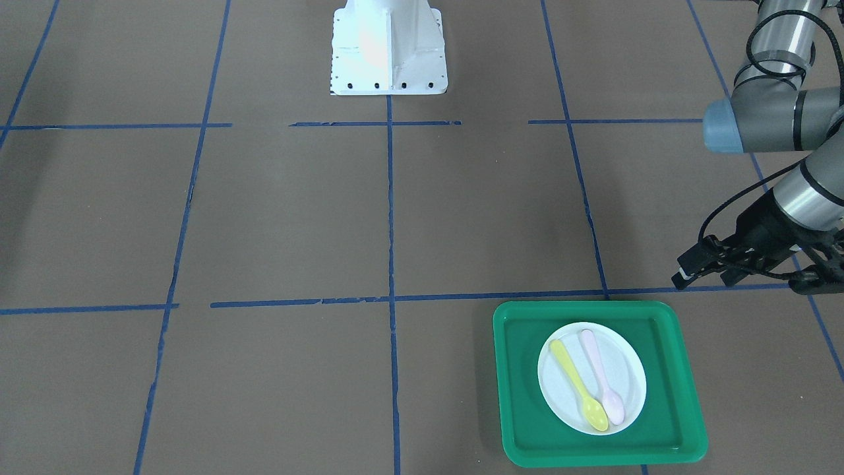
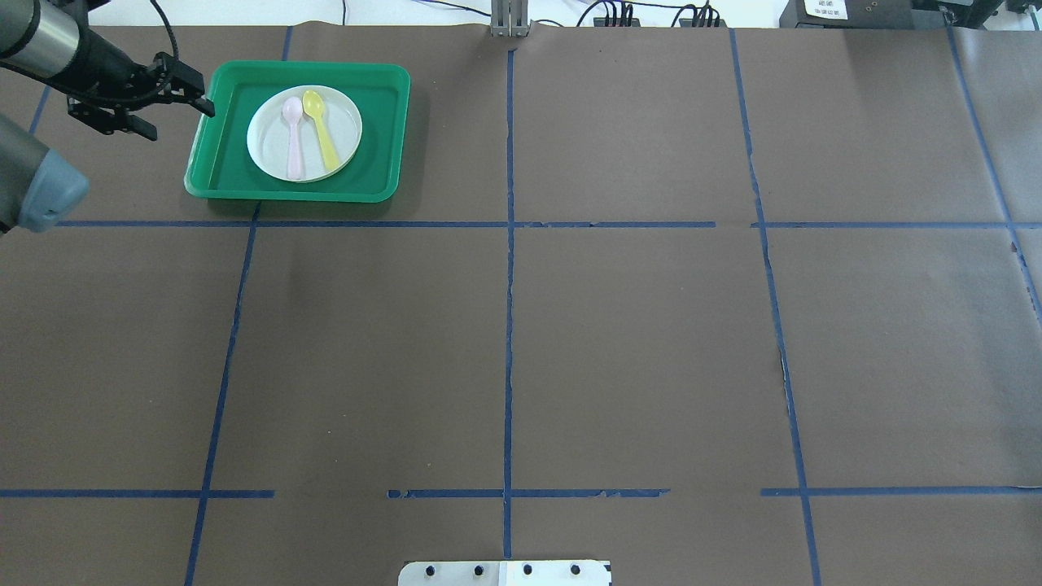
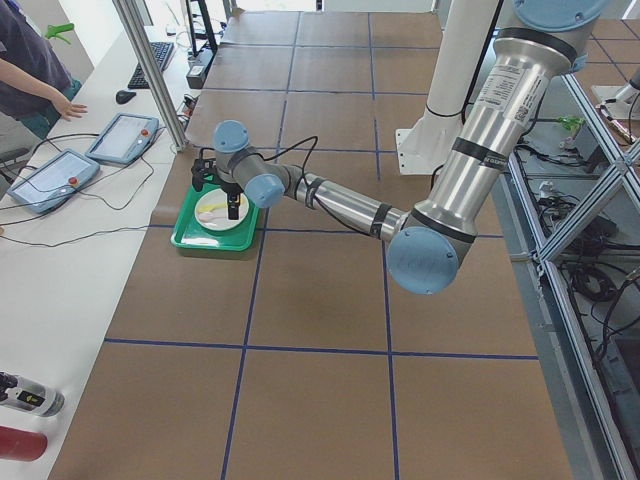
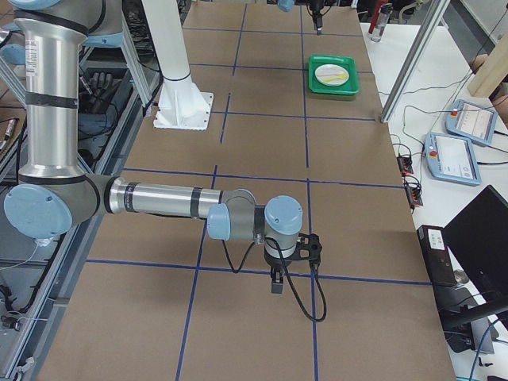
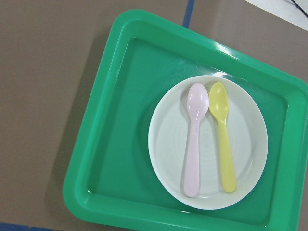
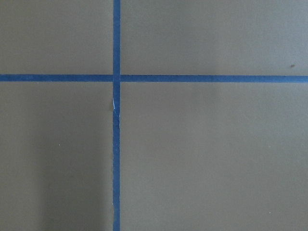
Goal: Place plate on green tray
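Overhead exterior is showing you the plate (image 2: 309, 145) lying flat inside the green tray (image 2: 378, 122), roughly in the middle of the tray's floor, with green showing all around it. The plate is carrying a yellow spoon (image 2: 323, 134) and a pale pink spoon (image 2: 293, 142), which are lying side by side with their bowls pointing toward the far edge of the table (image 2: 635, 342). The tray itself is sitting on the brown paper in the far left part of the table, just beyond a blue tape line (image 2: 366, 225).

You are seeing the left gripper (image 2: 179, 120) hanging just beside the tray's left rim, pointing toward it. Its jaws are standing apart and are gripping nothing; it is not touching the plate. The left wrist camera is looking down on the whole tray and plate, so the gripper is sitting above them rather than among them.

You are finding the right gripper (image 4: 275, 282) only in the exterior right view, pointing down over a tape crossing, well apart from the tray. From that view you cannot tell whether its jaws are apart or together.
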Controlling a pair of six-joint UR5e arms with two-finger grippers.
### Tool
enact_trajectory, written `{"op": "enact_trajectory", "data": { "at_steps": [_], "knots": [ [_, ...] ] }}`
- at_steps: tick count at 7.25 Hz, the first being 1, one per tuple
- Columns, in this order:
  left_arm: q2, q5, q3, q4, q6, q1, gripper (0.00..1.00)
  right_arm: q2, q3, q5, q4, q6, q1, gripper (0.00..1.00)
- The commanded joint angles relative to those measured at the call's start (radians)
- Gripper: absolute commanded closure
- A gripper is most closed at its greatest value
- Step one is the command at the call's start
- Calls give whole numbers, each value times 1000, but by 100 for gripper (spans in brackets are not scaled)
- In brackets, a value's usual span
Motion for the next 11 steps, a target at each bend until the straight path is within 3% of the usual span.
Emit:
{"op": "enact_trajectory", "data": {
  "at_steps": [1, 2, 5, 7, 8, 11],
  "knots": [
    [11, 21, -59, 220, 355, -71, 0, 0, 0, 0, -1, 0, 0, 0],
    [27, 21, -59, 278, 506, -125, 0, 0, 0, 0, -1, 0, 0, 0],
    [162, 14, -53, 288, 763, -237, 0, 0, 0, 0, -1, 0, 0, 0],
    [262, -23, -35, 297, 754, -317, 0, 0, 0, 0, -1, 0, 0, 0],
    [308, -107, -1, 294, 750, -337, 0, 0, 0, 0, -1, 0, 0, 0],
    [394, -111, -30, 308, 721, -392, 0, 0, 0, 0, 0, 0, 0, 0]
  ]
}}
